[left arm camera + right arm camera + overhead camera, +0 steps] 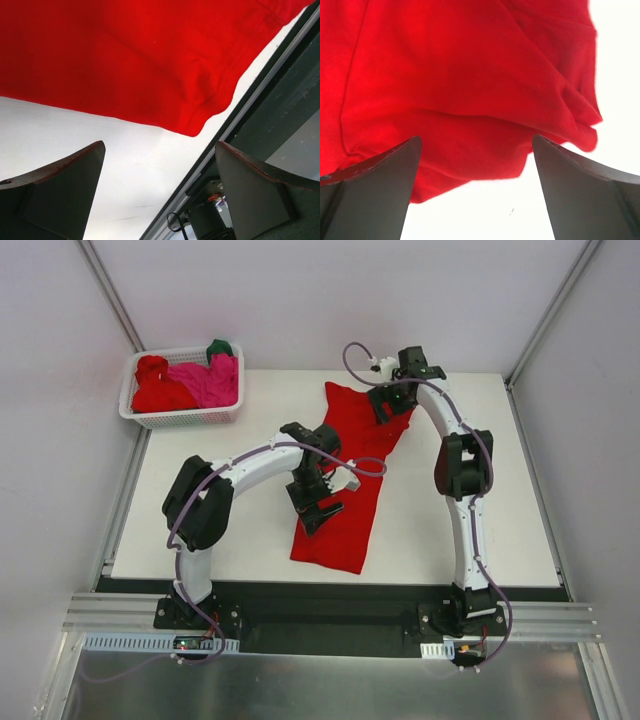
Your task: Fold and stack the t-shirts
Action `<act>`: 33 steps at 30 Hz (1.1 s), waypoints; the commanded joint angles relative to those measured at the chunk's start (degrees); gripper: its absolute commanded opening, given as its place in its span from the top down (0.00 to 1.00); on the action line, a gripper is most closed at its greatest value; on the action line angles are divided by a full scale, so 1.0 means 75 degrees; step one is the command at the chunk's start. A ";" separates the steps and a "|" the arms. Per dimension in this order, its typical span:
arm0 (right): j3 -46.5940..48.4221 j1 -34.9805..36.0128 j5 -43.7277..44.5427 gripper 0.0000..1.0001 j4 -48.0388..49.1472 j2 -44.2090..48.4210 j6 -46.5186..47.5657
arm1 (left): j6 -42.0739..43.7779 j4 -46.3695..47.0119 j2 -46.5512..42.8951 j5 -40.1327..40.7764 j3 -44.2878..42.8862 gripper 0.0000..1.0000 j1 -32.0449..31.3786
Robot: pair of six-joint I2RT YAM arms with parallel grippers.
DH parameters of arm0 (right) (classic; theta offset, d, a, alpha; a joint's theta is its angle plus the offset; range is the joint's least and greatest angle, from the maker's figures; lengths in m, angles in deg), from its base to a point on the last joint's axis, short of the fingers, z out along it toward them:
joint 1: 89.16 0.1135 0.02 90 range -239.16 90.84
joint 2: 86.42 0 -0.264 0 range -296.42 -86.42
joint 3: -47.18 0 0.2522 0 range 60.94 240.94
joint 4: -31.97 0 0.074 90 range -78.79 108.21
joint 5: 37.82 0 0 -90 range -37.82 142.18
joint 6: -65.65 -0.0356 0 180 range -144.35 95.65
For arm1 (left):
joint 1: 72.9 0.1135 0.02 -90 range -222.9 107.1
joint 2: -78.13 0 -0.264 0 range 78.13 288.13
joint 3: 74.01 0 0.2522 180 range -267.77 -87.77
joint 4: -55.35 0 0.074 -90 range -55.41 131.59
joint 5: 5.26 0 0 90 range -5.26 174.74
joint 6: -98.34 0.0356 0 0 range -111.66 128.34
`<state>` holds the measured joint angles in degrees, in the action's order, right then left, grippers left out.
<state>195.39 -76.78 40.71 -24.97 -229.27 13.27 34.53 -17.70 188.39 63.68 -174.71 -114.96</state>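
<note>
shirt in work: bright red soft cloth t-shirt (345,535), spread flat mid-table, partly folded by the look of it.
long axis: far-centre to near edge, slanting slightly left as it nears the arm bases.
left gripper (320,512): jaws spread wide, nothing pinched; over the near half of the shirt. In the wrist view, hem corner (195,125) just ahead of the gap between the fingers.
right gripper (393,405): jaws spread wide, empty; over the far right edge. Rumpled cloth edge (520,167) right in front of the fingers.
nearer arm: left for the near hem, right for the far end.
likely next: pinch both ends, fold along the long axis.
surface: white flat table (420,530), smooth; dark rail just past the near hem.
room: white plastic lattice basket (180,420) at the far left, well apart, holding a red shirt (160,390), a magenta-pink shirt (210,380) and a dark green shirt (220,347).
</note>
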 commanded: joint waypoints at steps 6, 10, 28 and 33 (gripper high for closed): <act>-0.0008 0.0271 0.1153 0.04 0.0516 -0.0407 0.1006 | 0.0246 -0.0404 0.0322 0.0030 -0.0666 0.07 -0.0075; -0.0103 0.0259 0.1387 0.04 0.1338 -0.0442 0.1030 | 0.0234 -0.0451 0.0404 0.0042 -0.0678 0.07 -0.0099; -0.0254 0.0517 0.2324 0.04 0.3542 -0.0256 0.1464 | 0.0304 -0.0544 0.0545 0.0089 -0.0924 0.08 -0.0227; -0.0689 0.0412 0.2594 0.04 0.2548 0.0553 0.1767 | 0.0304 -0.0544 0.0545 -0.0016 -0.0924 0.08 -0.0251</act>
<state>191.59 -72.89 56.38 -1.36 -233.01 24.88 35.93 -19.76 192.58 64.27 -180.20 -116.10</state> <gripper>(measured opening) 0.966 0.924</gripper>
